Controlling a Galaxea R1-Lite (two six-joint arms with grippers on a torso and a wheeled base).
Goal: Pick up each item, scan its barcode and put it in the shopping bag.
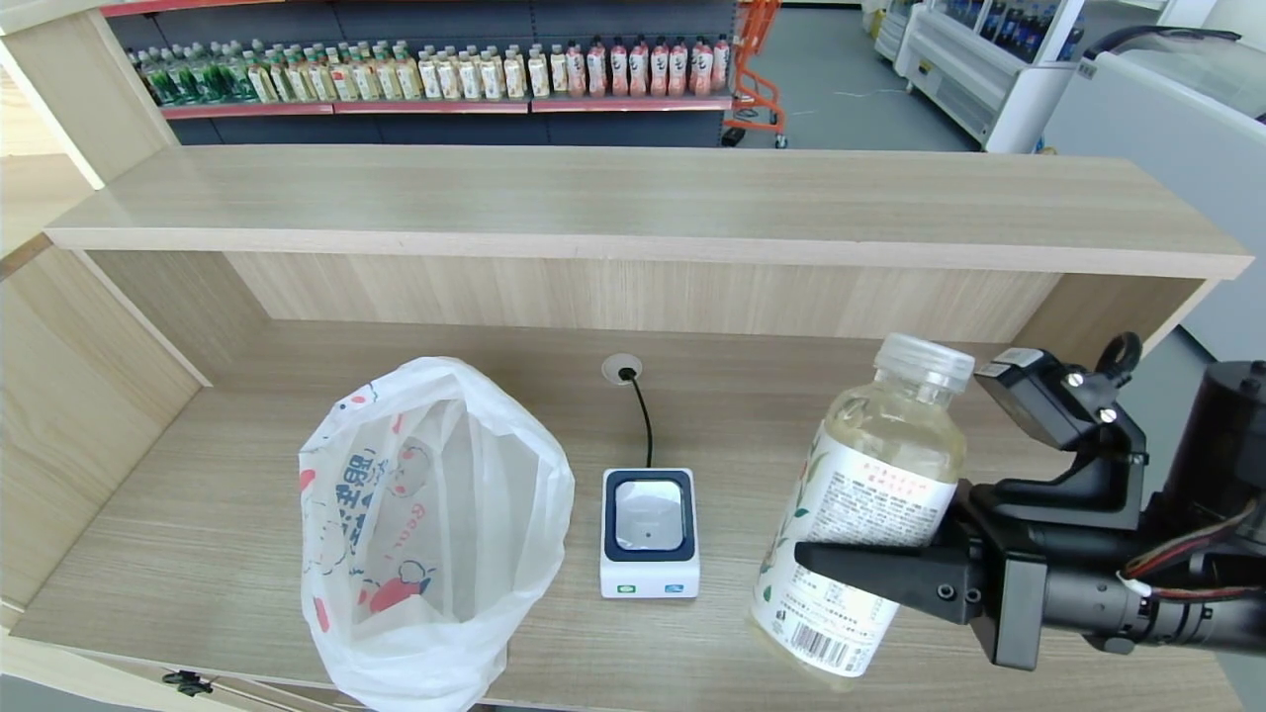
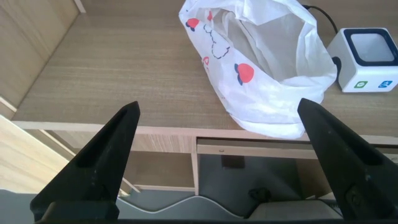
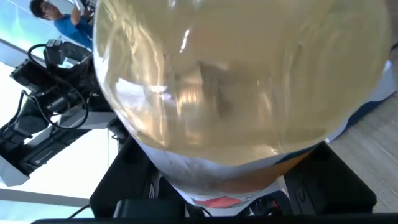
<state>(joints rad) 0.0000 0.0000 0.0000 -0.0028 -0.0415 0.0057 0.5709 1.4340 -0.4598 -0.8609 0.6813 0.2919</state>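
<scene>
Bottle (image 1: 870, 514) clamped in right gripper (image 1: 870, 556), tilted above counter (image 1: 198, 514), right of scanner (image 1: 649, 532), barcode at low end. 1 item in hand; scan, bagging apparently left. Bag (image 1: 539, 494) open, looks empty. Left gripper (image 2: 219, 111) spread, holding nothing.

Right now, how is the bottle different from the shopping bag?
The bottle is held in the air, tilted, by the right end effector; the shopping bag sits on the counter. The bottle is capped shut; the shopping bag gapes open. Both are partly see-through.
</scene>
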